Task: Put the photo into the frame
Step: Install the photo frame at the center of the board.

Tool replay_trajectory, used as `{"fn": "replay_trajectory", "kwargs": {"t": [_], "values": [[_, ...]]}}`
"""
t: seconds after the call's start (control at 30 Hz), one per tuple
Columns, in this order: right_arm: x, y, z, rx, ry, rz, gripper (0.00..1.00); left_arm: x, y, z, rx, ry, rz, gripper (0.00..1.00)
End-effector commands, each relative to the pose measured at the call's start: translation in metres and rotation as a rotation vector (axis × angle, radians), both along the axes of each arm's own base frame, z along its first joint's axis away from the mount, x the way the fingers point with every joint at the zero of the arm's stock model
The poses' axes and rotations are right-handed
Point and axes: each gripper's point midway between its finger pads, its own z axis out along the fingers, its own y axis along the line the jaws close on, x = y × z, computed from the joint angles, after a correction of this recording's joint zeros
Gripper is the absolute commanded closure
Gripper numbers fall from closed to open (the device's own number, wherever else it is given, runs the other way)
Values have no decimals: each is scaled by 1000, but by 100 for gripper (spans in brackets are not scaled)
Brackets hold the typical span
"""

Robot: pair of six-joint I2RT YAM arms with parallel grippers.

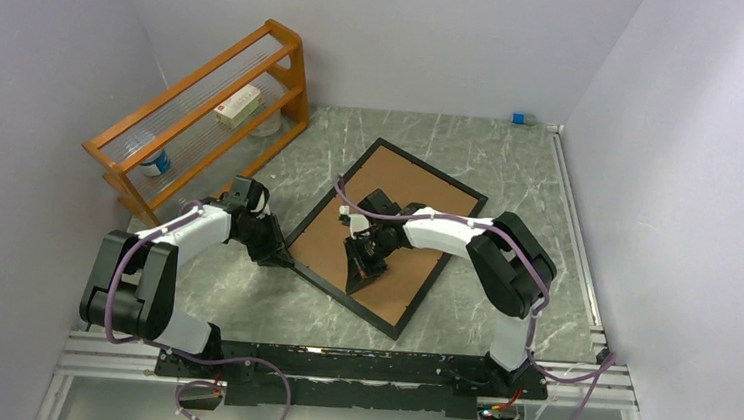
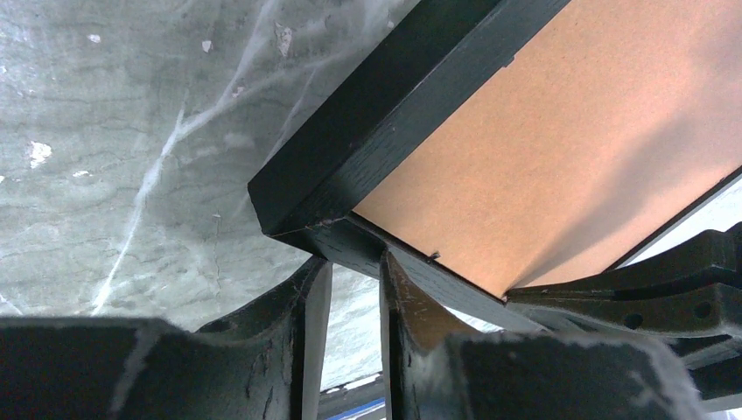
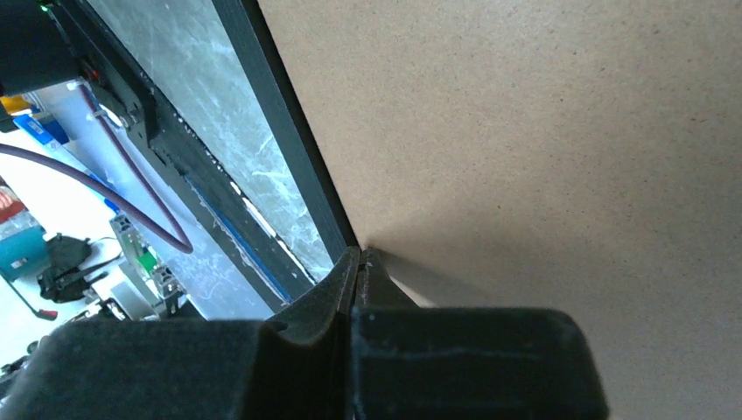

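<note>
On the desk (image 1: 240, 305), lying diagonally, back up: frame (image 1: 433, 168), black border, brown board (image 1: 412, 181) filling it. Left jaws: at the frame's near-left corner, parted by a narrow gap, the border pinched between them. Right jaws: closed tight, tips against the board close by the near border; whether they pinch anything cannot be told.

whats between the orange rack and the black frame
In the top view, bare tabletop separates the rack from the frame; only the left gripper sits there, at the frame's left corner.
</note>
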Motion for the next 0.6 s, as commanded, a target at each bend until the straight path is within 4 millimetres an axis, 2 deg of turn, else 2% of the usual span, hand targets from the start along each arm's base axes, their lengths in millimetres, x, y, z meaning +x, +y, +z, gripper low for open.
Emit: {"fn": "replay_trajectory", "kwargs": {"t": [0.0,0.1,0.23,0.37,0.47,0.57], "values": [[11,-14,-15,-89,-62,23,100,-5,20,-18,125,25,4,70],[10,-7,-5,-33,-64,35,100,-5,20,-19,125,27,2,70],[9,10,26,106,-77,53,100,-4,20,-18,127,25,2,70],[-3,19,49,233,-57,107,100,-4,21,-18,132,25,0,71],[-12,16,49,242,-31,130,100,-4,21,-19,132,26,-1,71],[-15,10,37,193,-10,132,100,-3,20,-20,130,28,0,71]]}}
